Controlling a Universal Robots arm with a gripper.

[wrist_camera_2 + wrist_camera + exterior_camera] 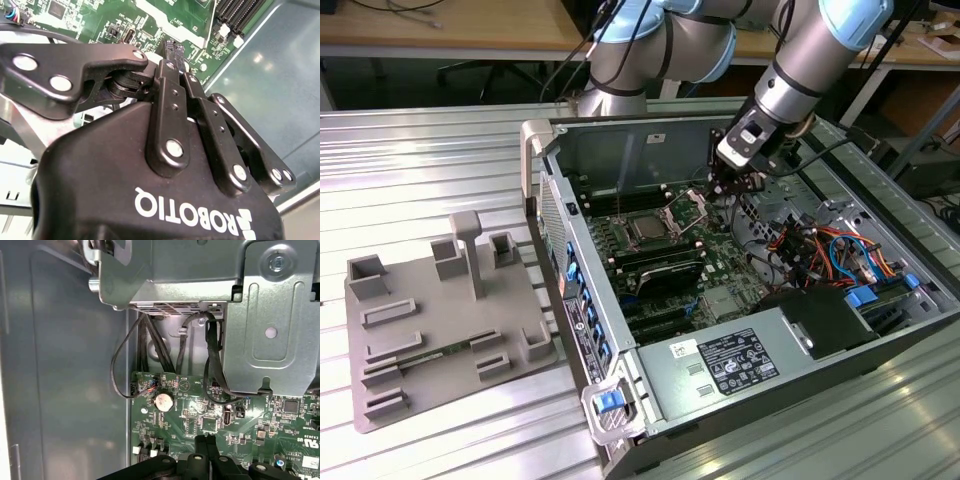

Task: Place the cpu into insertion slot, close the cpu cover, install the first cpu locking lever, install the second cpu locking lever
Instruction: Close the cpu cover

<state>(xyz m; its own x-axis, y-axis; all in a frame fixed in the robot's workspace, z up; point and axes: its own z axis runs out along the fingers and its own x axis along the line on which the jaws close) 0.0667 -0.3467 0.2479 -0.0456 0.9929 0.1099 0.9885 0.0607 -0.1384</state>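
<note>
Your claw point(205, 439), fingers pressed together, hovers over the green motherboard point(175, 405). You'll find the cpu point(647, 229) (a flat silver-grey square) seated in the insertion slot point(629, 237), near the claw.

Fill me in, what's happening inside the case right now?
The arm's gripper, shut, is down inside the open computer case, just to the exterior view's right of the insertion slot. The cpu already sits in the slot, silver top up. The cpu cover appears tilted up beside it, not yet closed.
</note>
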